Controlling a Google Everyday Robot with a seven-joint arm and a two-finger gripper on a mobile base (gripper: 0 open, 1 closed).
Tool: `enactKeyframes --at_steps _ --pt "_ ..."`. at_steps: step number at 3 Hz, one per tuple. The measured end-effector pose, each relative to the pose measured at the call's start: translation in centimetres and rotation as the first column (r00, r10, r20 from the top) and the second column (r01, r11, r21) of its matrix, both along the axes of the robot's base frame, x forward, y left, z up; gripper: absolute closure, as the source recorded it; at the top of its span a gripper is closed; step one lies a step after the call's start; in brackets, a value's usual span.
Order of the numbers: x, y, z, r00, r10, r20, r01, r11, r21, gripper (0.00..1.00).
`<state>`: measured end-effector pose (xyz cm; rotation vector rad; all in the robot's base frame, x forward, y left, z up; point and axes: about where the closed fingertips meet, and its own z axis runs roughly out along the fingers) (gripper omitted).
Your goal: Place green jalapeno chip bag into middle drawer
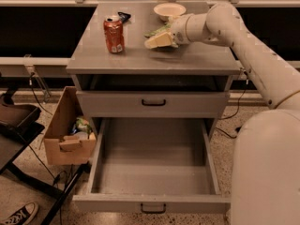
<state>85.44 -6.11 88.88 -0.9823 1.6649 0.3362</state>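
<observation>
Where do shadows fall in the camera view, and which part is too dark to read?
Camera view: warm light; the gripper, at the green jalapeno chip bag on the cabinet top, casts a soft shadow beneath itself; the top recess is darkest; the open middle drawer is evenly lit.
</observation>
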Motion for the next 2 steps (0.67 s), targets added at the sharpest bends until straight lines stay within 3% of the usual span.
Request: enactKeyframes --at_steps 1,2 --pt "-0.16 -0.43 -0.49 0.9995 -0.006 -0.032 0.005 1.0 -0.005 0.49" --pt "-0.15 -0.43 -0.49 0.9995 -0.006 -0.032 0.005 1.0 -0.005 0.72"
